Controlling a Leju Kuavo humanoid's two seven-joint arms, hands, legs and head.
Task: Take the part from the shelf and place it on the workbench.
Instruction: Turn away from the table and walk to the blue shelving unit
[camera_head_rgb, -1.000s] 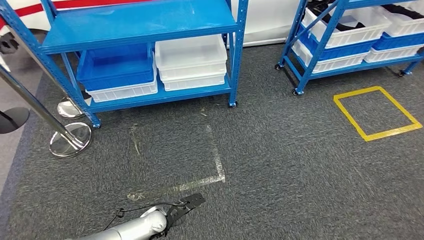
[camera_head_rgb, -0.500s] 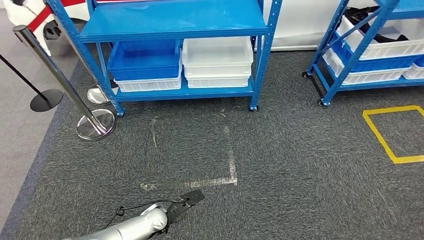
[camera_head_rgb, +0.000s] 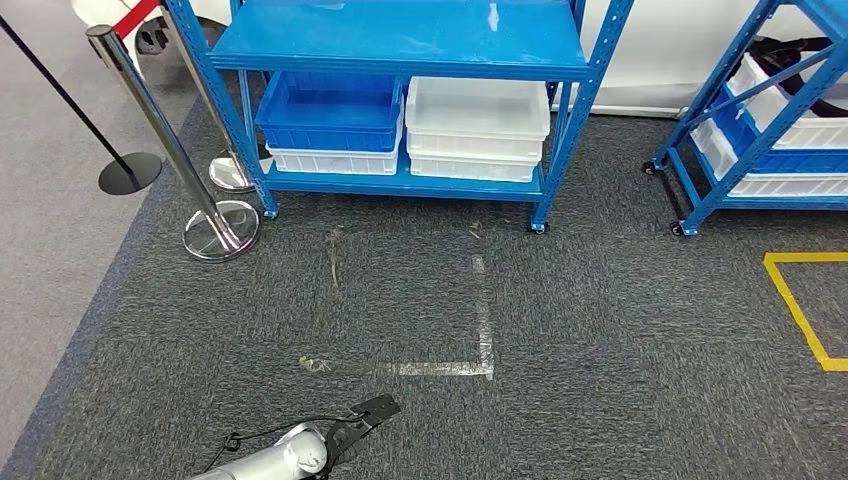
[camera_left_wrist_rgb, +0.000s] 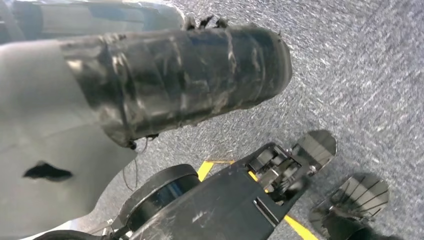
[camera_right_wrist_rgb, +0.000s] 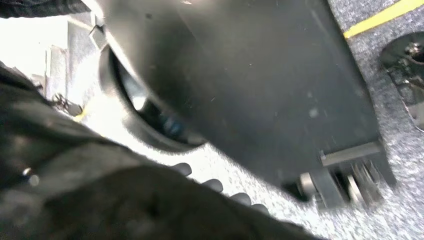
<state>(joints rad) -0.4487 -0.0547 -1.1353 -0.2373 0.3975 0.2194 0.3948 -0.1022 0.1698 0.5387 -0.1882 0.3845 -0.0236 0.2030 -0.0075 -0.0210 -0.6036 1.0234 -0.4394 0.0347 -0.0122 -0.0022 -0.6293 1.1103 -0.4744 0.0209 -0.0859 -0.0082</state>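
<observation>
The robot faces a blue shelf across grey carpet, left hand hanging; no part fetched yet. Either hand's fingers: cannot tell.

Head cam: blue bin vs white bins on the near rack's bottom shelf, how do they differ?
Colour: the blue bin is solid blue; the white bins are pale and translucent-looking. Position: the blue bin sits on the left half of the bottom shelf, the white bins on the right. Stacking: the blue bin rests on one white bin; the right stack is all white. Both stacks look empty on top.
</observation>
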